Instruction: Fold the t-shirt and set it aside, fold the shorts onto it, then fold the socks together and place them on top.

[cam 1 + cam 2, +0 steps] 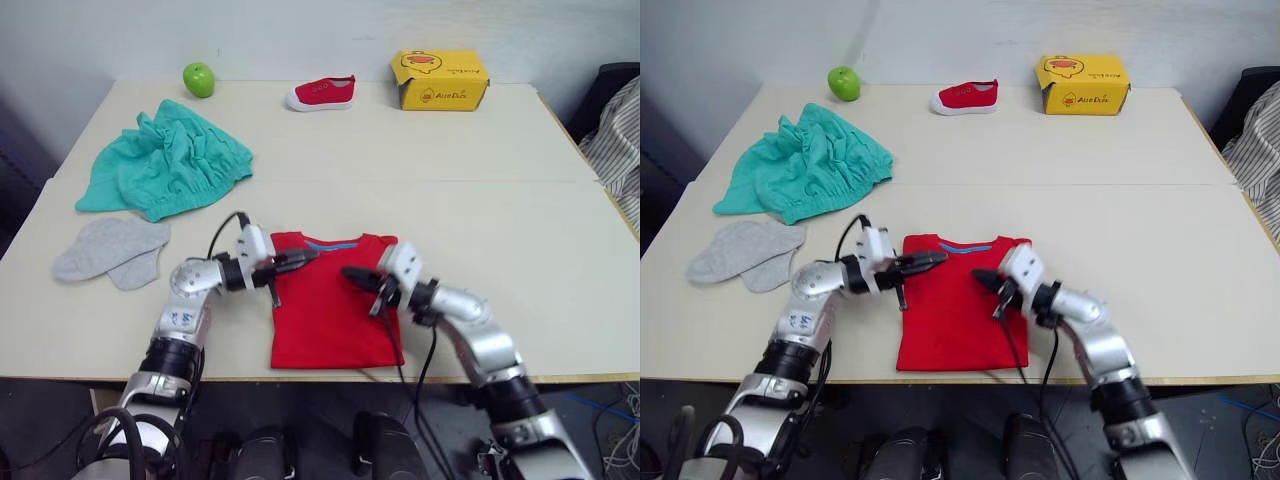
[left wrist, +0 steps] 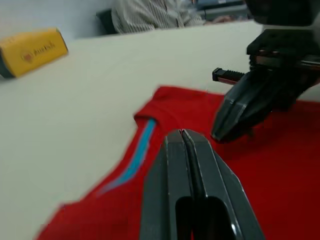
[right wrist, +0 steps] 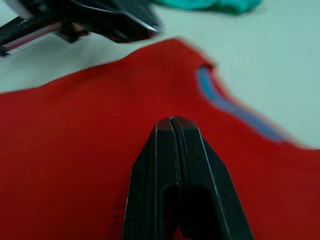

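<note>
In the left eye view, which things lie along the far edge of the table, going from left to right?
Apple → red shoe → yellow box.

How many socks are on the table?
2: both socks lie side by side and overlapping at the table's left edge, one farther left, the other beside it, just below the shorts.

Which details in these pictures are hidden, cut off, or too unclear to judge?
- Person: cut off by the right edge of the eye views; a striped sleeve shows.
- t-shirt: how many layers are folded under cannot be seen from above.
- socks: one overlaps the other, hiding part of it.
- yellow box: its print is blurred in the left wrist view.
</note>
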`<state>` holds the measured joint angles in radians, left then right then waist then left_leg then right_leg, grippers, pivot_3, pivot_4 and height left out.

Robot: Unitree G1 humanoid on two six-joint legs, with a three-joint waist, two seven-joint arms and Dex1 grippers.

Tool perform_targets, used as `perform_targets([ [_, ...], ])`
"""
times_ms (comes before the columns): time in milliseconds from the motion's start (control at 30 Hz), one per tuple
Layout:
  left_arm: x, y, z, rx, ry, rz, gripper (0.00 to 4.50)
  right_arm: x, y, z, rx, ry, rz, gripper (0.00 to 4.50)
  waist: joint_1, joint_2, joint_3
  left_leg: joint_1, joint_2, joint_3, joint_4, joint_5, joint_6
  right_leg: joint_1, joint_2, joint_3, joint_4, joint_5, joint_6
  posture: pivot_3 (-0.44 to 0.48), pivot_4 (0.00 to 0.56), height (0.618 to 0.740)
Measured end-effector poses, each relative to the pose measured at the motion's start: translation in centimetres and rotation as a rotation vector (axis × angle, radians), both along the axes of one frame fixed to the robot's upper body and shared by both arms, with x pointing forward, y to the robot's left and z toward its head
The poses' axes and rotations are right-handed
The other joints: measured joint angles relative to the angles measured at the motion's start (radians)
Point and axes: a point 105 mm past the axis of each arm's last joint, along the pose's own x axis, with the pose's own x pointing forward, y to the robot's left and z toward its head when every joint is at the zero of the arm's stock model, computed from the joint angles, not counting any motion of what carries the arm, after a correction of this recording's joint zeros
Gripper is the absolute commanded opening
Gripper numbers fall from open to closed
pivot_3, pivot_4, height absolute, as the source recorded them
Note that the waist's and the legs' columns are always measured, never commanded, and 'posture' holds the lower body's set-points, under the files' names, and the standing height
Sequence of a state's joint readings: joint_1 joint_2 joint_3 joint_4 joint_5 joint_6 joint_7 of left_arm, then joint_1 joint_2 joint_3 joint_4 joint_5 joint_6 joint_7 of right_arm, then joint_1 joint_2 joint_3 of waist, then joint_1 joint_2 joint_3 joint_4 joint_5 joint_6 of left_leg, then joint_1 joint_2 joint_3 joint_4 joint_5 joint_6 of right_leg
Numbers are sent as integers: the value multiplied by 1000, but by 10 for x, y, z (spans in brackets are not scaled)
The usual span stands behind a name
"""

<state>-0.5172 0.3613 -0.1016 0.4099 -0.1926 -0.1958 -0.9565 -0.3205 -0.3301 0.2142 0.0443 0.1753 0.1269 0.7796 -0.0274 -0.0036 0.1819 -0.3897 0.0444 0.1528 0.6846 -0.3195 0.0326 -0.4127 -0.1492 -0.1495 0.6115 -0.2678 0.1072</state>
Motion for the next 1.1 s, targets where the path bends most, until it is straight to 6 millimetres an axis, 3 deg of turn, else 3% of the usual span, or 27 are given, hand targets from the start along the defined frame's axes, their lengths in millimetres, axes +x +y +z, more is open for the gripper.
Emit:
perform_targets([
  [67, 4, 4, -11, 51, 16, 67, 24, 5, -4, 2, 1, -33, -47, 0, 2, 0, 0, 0, 0, -1, 0, 0, 0, 0, -1, 0, 0, 0, 0, 0, 150, 740],
  [167, 16, 16, -15, 77, 27, 189, 24, 23, -25, 3, 13, -49, -158, 0, 1, 0, 0, 0, 0, -1, 0, 0, 0, 0, -1, 0, 0, 0, 0, 0, 150, 740],
  [367, 25, 28, -14, 72, 45, 287, 24, 70, -91, 8, 26, -35, -420, 0, -2, 0, -1, 3, 1, 0, 0, 1, 0, 2, 0, 1, 1, 0, 0, 0, 150, 740],
  [567, 27, 37, -10, -14, 104, 321, 24, 78, -109, 12, 102, -40, -481, 0, -2, 0, -1, 2, 1, 1, 0, 1, 0, 1, 0, 1, 1, 0, 0, 0, 150, 740],
  [700, 20, 39, 10, -143, 97, 256, 24, 65, -95, 27, 170, -76, -393, 0, -1, 0, -1, 2, 2, 1, -1, 0, -1, 0, 0, 1, 1, 0, 0, 0, 150, 740],
  [800, 7, 32, 20, -161, 75, 163, 24, 42, -64, 33, 203, -93, -272, 0, -1, 0, -1, 2, 2, 0, -1, 0, -2, 0, 0, 2, 0, 0, -1, 0, 150, 740],
  [933, -16, 15, 3, -99, 105, 40, 24, 0, -11, 9, 181, -15, -101, 0, -1, 0, -1, 2, 1, 1, -2, -1, -2, 0, 0, 2, 0, 0, -1, 0, 150, 740],
  [1100, -43, 9, -16, -25, 144, -42, 24, -22, 2, -7, 120, -1, -55, 0, 0, 0, -1, 2, 2, 1, -2, -1, -1, 0, 0, 2, -1, 0, -1, 0, 150, 740],
])
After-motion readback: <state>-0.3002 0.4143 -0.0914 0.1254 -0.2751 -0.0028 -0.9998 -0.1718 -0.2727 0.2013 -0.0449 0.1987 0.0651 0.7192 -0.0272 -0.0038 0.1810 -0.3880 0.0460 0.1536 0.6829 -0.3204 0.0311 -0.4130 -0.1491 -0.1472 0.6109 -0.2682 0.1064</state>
